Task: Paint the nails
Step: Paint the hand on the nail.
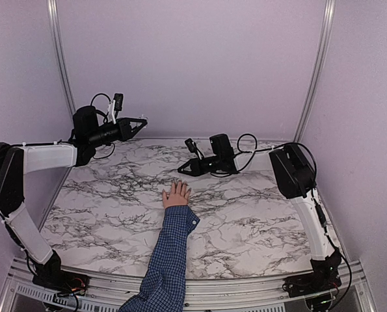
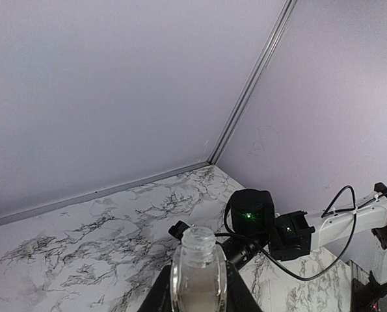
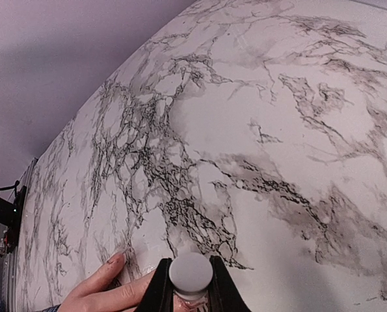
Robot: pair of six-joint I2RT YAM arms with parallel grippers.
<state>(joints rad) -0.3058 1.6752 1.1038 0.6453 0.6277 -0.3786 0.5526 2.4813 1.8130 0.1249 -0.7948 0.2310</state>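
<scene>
A small light-skinned hand (image 1: pixel 175 194) with a blue checked sleeve (image 1: pixel 170 250) lies flat on the marble table (image 1: pixel 115 208). Its nails are tiny; one fingertip nail (image 3: pixel 117 257) shows in the right wrist view. My right gripper (image 1: pixel 183 170) hovers just beyond the fingertips, shut on a polish cap with brush (image 3: pixel 190 275), the round white cap end facing the camera. My left gripper (image 1: pixel 141 121) is raised at the back left, shut on an open clear polish bottle (image 2: pixel 198 276), held upright.
Purple walls close the back and sides, with metal corner rails (image 1: pixel 315 71). The right arm's link and cables (image 2: pixel 291 234) show in the left wrist view. The sleeve crosses the table's near edge (image 1: pixel 245 286).
</scene>
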